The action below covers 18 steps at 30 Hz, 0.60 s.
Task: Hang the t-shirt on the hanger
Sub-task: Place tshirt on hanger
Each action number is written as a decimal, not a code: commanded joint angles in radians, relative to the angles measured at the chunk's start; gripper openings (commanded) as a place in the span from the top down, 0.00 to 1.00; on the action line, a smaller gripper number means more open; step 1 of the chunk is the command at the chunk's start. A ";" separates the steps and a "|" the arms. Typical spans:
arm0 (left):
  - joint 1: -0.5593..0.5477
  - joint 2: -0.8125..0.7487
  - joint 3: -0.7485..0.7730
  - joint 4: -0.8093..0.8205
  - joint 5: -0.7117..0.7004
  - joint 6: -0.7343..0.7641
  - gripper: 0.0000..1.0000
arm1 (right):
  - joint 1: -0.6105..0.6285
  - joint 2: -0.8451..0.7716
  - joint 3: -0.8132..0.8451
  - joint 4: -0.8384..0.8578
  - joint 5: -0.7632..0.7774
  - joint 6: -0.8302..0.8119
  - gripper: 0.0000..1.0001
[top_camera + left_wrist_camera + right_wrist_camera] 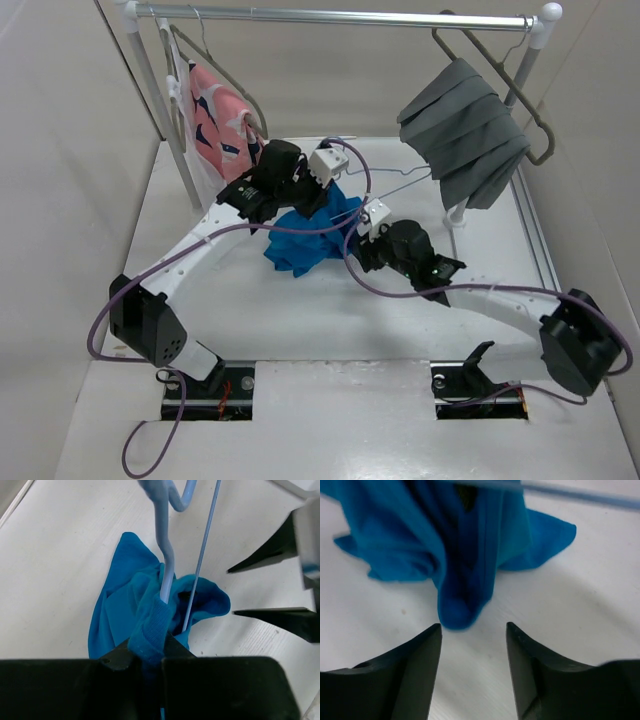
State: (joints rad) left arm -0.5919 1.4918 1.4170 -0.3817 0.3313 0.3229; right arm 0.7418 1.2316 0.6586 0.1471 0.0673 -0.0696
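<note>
1. White table point(230, 300), just one, with one metal rail point(340, 16) across the back.
2. Blue t-shirt point(305, 240): one, bright and plain. It's bunched in a crumpled heap mid-table between the arms, collar raised and folds hanging to the surface.
3. Grey cloth point(465, 135), one, pleated, hangs at the rail's right. Pink garment point(220, 120), one, hangs at the left.
4. Two thick grey hangers point(528, 112) carry those.
5. Left claw point(150, 655) is clamped tight on the t-shirt's ribbed collar.
6. Right claw point(473, 625) has its fingers apart, gripping nothing, just short of a hanging fold.
7. One thin light-blue hanger point(166, 570), its wire running into the collar opening.
</note>
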 commanded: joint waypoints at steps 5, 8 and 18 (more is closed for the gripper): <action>0.003 -0.074 -0.035 0.075 0.038 -0.033 1.00 | -0.050 0.065 0.023 0.303 0.100 0.157 0.54; 0.003 -0.084 -0.044 0.084 0.038 -0.033 1.00 | -0.061 0.083 0.035 0.313 0.054 0.157 0.53; 0.003 -0.084 -0.044 0.127 0.025 -0.068 1.00 | -0.070 0.304 0.050 0.479 -0.142 0.243 0.40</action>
State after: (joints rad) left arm -0.5919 1.4612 1.3804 -0.3214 0.3546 0.2810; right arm 0.6727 1.5238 0.6907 0.4919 -0.0013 0.1211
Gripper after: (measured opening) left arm 0.028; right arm 0.590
